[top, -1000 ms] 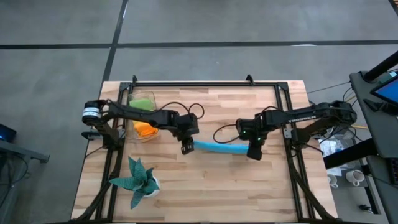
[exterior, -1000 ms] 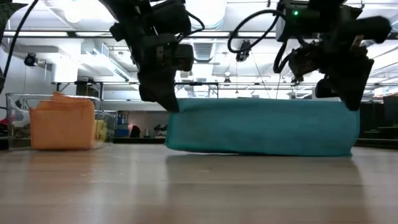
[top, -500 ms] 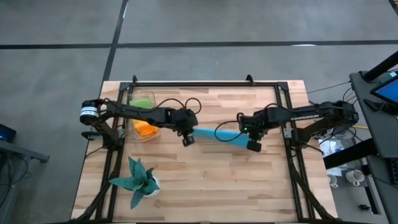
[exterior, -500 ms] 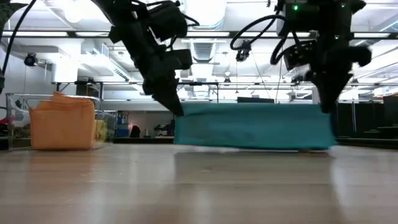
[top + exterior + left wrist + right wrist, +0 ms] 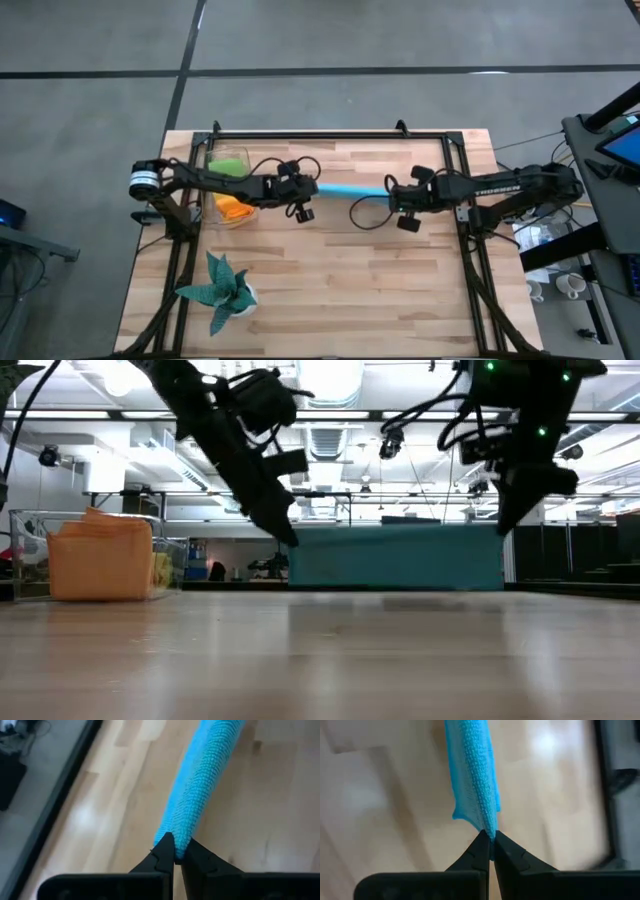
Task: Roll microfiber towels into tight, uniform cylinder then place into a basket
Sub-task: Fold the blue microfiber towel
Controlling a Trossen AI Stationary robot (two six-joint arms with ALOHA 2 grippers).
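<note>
Both arms are on the blue towel (image 5: 352, 189), one at each end, and it hangs between them as a taut flat band across the middle of the table (image 5: 330, 290), nearer the far edge. The left gripper (image 5: 303, 192) is clamped on the towel's left corner; the wrist view shows its tips pinched tight on the folded cloth. The right gripper (image 5: 398, 197) is pinched on the opposite corner in the same way. Holding both ends looks meant to keep the cloth straight and even, so it can be laid flat for rolling. From table level, the towel's lower edge sits right at the tabletop. Over at the far left corner waits the basket (image 5: 213, 160), with an orange towel (image 5: 234, 207) and a lime green towel (image 5: 231, 167) inside. Rolling has not begun on this one.
</note>
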